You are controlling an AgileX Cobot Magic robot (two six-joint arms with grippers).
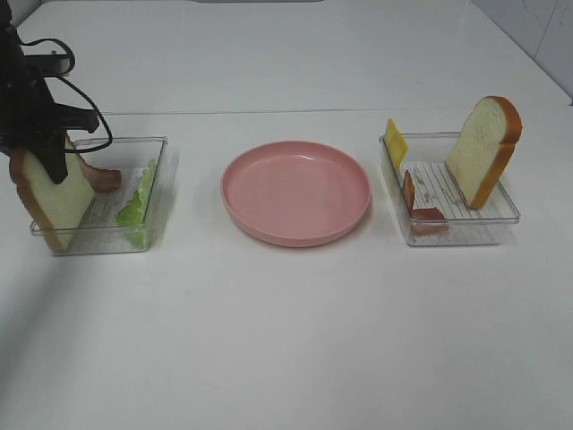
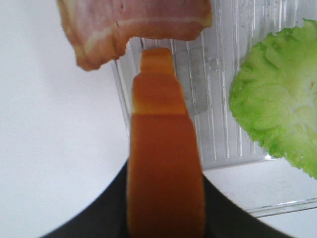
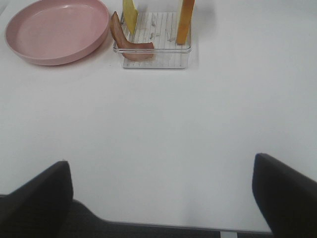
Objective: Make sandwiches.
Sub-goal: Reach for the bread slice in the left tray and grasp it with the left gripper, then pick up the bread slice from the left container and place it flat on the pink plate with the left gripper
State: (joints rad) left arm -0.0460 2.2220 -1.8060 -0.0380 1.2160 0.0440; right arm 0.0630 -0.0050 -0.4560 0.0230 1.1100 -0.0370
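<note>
Left gripper (image 1: 54, 164): clamped down on the top edge of a bread slice (image 2: 164, 163), with the orange crust running straight out between the jaws.
Bread slice: stands on edge under the gripper, at the outer end of the left tray (image 1: 112, 140).
Just past the fingertips: a bacon strip (image 2: 133, 25) draped at the tray's rim, close to the crust.
Towards the plate from that gripper: a lettuce leaf (image 2: 280, 94) against the tray's far wall.
Right gripper (image 3: 161, 166): fingers spread wide, nothing between them, over bare table (image 3: 198, 119).
Ahead of the right gripper: the right tray (image 3: 156, 58), well apart from it, with a cheese slice (image 1: 395, 143), a second bacon strip (image 1: 421, 204) and a second bread slice (image 1: 483, 148) leaning upright.
Between the two trays: the pink plate (image 1: 295, 193).
</note>
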